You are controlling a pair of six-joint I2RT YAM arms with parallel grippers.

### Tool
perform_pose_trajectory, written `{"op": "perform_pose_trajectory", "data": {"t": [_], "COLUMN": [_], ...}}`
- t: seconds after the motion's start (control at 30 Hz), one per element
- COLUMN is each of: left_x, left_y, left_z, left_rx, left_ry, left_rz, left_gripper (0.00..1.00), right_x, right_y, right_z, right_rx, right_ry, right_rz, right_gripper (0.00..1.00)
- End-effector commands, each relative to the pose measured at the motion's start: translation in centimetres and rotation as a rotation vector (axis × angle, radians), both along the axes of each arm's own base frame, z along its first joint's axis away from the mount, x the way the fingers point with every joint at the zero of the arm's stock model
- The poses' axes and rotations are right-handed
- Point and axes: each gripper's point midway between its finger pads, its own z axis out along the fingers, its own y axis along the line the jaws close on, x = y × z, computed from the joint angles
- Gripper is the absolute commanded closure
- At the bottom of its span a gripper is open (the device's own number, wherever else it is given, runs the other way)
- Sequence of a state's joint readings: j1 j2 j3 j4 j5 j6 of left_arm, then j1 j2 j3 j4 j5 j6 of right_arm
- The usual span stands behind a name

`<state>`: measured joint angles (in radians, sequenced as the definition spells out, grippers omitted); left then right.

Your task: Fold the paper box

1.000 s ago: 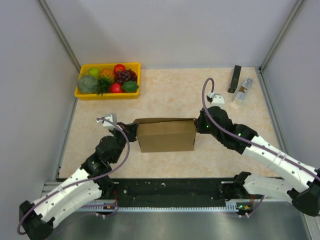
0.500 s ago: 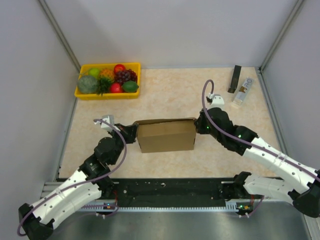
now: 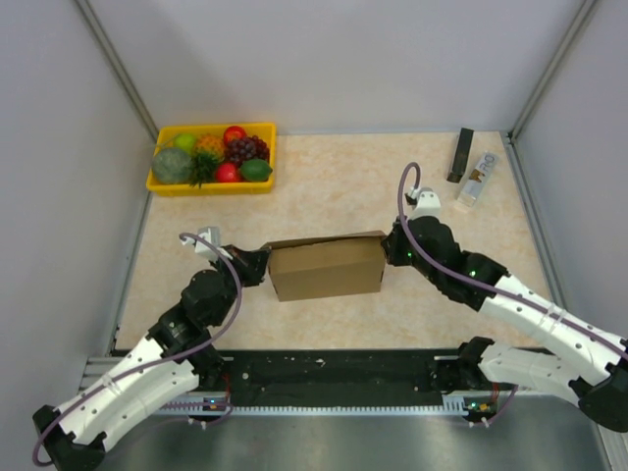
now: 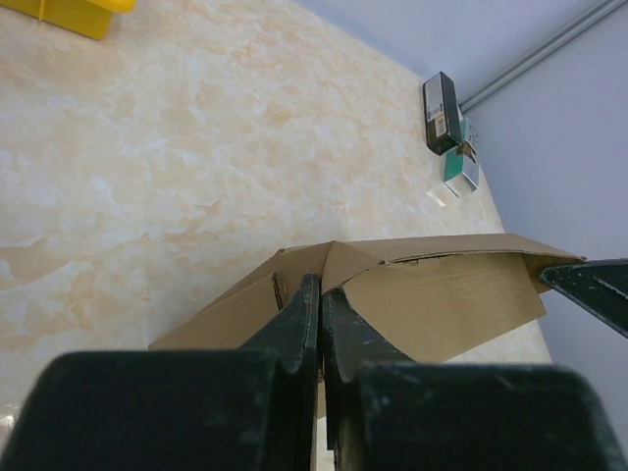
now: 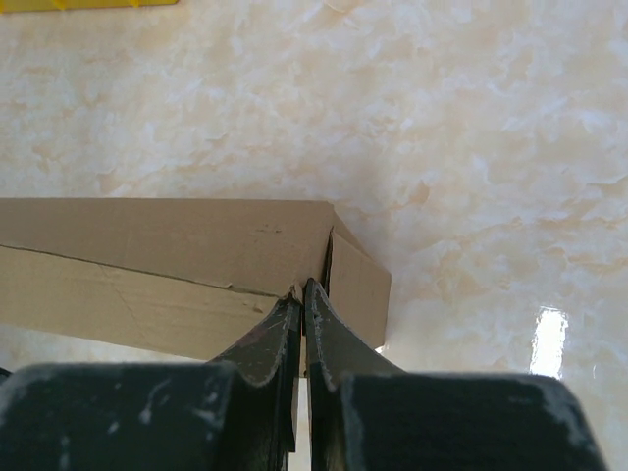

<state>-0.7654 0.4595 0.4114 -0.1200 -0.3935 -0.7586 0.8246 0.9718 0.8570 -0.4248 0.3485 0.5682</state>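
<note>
Paper box (image 3: 326, 269), plain brown cardboard, folded rectangular, corner flaps slightly ajar

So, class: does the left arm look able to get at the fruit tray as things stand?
Probably yes. Only bare table lies between the left gripper and the tray, and the arm is bent. But it sits shut at the box's left end, so it must leave that first.

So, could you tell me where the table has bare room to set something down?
Free: the far strip between the fruit tray and the black block; the near strip between the paper box and the base rail. Crowded: the box's ends, at the left fingers and right fingers.
</note>
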Motion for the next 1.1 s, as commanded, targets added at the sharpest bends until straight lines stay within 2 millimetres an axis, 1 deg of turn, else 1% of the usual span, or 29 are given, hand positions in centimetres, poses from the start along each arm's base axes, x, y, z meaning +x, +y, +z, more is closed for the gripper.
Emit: {"op": "perform_pose_trajectory", "data": {"t": [0.0, 0.07, 0.13, 0.2, 0.23, 0.27, 0.3, 0.37, 0.43, 0.47, 0.5, 0.6, 0.63, 0.7, 0.73, 0.77, 0.83, 0.93, 1.07], "left_x": [-4.7, -4.9, -4.8, -4.6, -4.7, -4.6, -4.6, -4.5, -4.0, -3.8, -3.1, -1.5, -0.9, 0.1, 0.7, 1.2, 1.7, 2.2, 2.1], "left_y": [1.6, 1.8, 1.6, 0.8, 0.4, 0.2, 0.0, -0.6, -1.8, -1.9, -2.5, -2.7, -3.2, -4.4, -5.2, -5.9, -6.6, -6.4, -5.0], "left_z": [-12.9, -13.0, -12.3, -10.9, -10.7, -10.7, -11.3, -12.0, -11.7, -11.7, -10.5, -9.6, -8.7, -8.0, -7.3, -7.4, -7.0, -7.5, -7.8], "left_rx": [0.328, 0.361, 0.359, 0.327, 0.312, 0.304, 0.295, 0.263, 0.218, 0.235, 0.215, 0.280, 0.279, 0.312, 0.301, 0.329, 0.349, 0.391, 0.435], "left_ry": [0.388, 0.417, 0.435, 0.413, 0.416, 0.417, 0.430, 0.435, 0.381, 0.341, 0.286, 0.220, 0.188, 0.165, 0.140, 0.150, 0.157, 0.169, 0.169], "left_rz": [-0.105, -0.106, -0.105, -0.125, -0.141, -0.144, -0.138, -0.149, -0.185, -0.206, -0.213, -0.200, -0.206, -0.232, -0.245, -0.266, -0.282, -0.265, -0.230], "left_gripper": [1.00, 0.99, 0.97, 0.91, 0.86, 0.86, 0.85, 0.85, 0.87, 0.89, 0.89, 0.89, 0.90, 0.90, 0.91, 0.91, 0.91, 0.90, 0.88], "right_x": [-2.7, -2.6, -2.6, -2.5, -2.5, -2.4, -2.5, -2.3, -2.1, -2.0, -1.8, -1.3, -1.1, -0.8, -0.8, -0.6, -0.5, -0.5, -0.5], "right_y": [1.0, 0.8, 0.7, 0.5, 0.6, 0.6, 0.8, 1.0, 1.1, 1.0, 0.9, 0.0, -0.3, -1.0, -1.1, -1.4, -1.6, -2.1, -2.5], "right_z": [-4.1, -3.9, -3.8, -3.5, -3.4, -3.4, -3.4, -3.4, -3.6, -3.6, -3.2, -2.6, -2.1, -1.8, -1.5, -1.3, -1.1, -1.2, -1.7], "right_rx": [-0.039, -0.042, -0.047, -0.050, -0.049, -0.046, -0.041, -0.030, -0.025, -0.026, -0.021, -0.031, -0.025, -0.039, -0.038, -0.048, -0.052, -0.074, -0.101], "right_ry": [0.123, 0.115, 0.107, 0.094, 0.091, 0.092, 0.097, 0.095, 0.096, 0.091, 0.078, 0.039, 0.020, -0.008, -0.022, -0.033, -0.044, -0.055, -0.058], "right_rz": [0.103, 0.098, 0.098, 0.099, 0.100, 0.097, 0.102, 0.102, 0.092, 0.080, 0.068, 0.024, 0.012, -0.011, -0.012, -0.019, -0.025, -0.033, -0.027], "right_gripper": [1.00, 1.00, 1.00, 1.00, 1.00, 1.00, 1.00, 1.00, 1.00, 1.00, 1.00, 1.00, 1.00, 1.00, 1.00, 1.00, 1.00, 1.00, 1.00]}}
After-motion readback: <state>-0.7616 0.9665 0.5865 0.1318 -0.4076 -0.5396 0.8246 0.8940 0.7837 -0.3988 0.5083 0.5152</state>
